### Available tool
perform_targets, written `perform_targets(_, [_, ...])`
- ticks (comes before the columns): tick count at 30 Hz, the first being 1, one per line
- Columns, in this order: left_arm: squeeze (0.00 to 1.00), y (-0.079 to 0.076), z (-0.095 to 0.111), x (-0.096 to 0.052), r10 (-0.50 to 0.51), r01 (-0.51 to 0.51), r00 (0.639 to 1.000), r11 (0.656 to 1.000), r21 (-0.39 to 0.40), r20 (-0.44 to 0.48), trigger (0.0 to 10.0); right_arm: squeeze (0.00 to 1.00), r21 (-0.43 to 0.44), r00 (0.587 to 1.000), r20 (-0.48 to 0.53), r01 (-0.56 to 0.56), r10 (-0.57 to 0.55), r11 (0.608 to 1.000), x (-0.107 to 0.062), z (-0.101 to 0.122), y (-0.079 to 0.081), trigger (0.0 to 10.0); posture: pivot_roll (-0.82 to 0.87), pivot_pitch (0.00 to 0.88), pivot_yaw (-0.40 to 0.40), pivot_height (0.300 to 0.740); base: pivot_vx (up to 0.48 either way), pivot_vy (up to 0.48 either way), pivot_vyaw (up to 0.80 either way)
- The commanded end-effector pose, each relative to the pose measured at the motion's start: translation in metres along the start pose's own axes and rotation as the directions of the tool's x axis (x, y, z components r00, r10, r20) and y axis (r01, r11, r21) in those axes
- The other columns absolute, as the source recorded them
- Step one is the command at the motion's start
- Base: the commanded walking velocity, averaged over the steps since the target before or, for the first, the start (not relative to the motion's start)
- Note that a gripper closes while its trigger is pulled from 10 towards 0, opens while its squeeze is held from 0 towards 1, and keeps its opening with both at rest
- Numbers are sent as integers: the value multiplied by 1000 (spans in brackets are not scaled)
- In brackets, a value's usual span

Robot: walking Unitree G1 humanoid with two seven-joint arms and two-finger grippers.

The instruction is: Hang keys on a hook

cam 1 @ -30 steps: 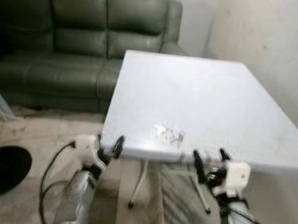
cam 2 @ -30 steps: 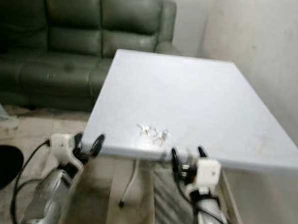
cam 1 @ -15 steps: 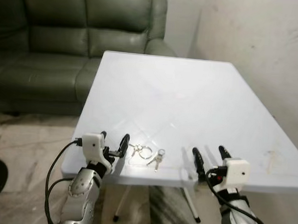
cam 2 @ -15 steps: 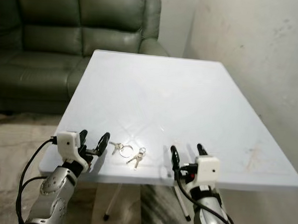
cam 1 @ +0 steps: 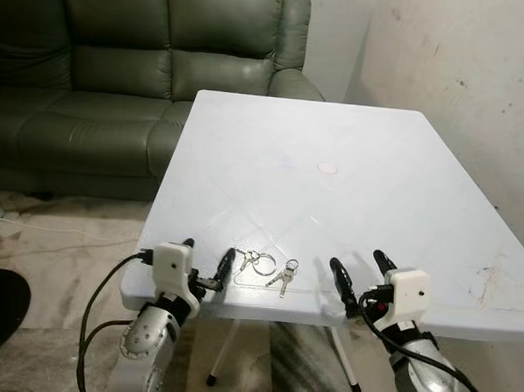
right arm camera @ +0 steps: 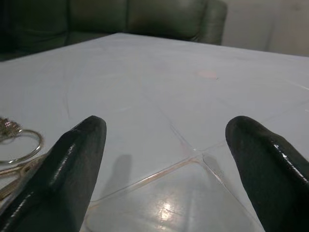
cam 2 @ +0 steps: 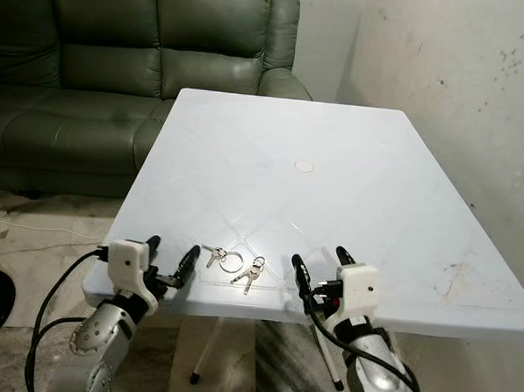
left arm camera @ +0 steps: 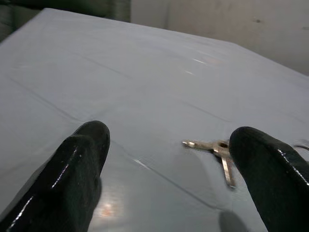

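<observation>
The surface (cam 1: 334, 156) is pale bluish white, crossed by faint diagonal lines, with a small pinkish disc (cam 1: 328, 168) near its middle and brownish smudges (cam 1: 486, 280) toward one corner. The keys (cam 1: 267, 266) are silvery metal on a silver ring. Each tool, left (cam 1: 207, 265) and right (cam 1: 362, 273), has glossy black fingers on a white housing, with black cables and silver arms. The sofa (cam 1: 119, 66) is dark green. The wall (cam 1: 462, 75) is off-white, speckled with dark marks. The floor (cam 1: 58, 238) is beige and mottled.
</observation>
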State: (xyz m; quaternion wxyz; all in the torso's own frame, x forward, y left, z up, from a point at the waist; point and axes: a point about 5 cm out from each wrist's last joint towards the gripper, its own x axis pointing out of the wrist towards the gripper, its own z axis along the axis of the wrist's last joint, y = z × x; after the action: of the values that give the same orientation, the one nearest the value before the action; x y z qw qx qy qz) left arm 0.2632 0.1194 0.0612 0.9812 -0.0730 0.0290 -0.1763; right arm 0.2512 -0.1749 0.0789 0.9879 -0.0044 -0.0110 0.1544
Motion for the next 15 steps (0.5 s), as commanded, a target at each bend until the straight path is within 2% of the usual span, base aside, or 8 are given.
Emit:
perform_targets(1, [0, -4, 0, -2, -13, 13, 1000, 1000, 12, -8, 10000, 0, 4, 999, 9, -53, 53, 999, 6, 9, 2, 10000, -32, 2, -51, 740, 0, 0, 0])
perform_targets(10, [0, -9, 3, -6, -31, 31, 1000, 999, 28, -4, 10000, 0, -11, 991, 23, -131, 131, 991, 20, 25, 3, 10000, -8, 12, -68, 740, 0, 0, 0])
perform_targets(15, [0, -9, 4, -7, -17, 17, 1000, 1000, 9, 3, 10000, 0, -8, 991, 35, -132, 132, 991, 21, 28, 4, 10000, -5, 13, -72, 740, 0, 0, 0])
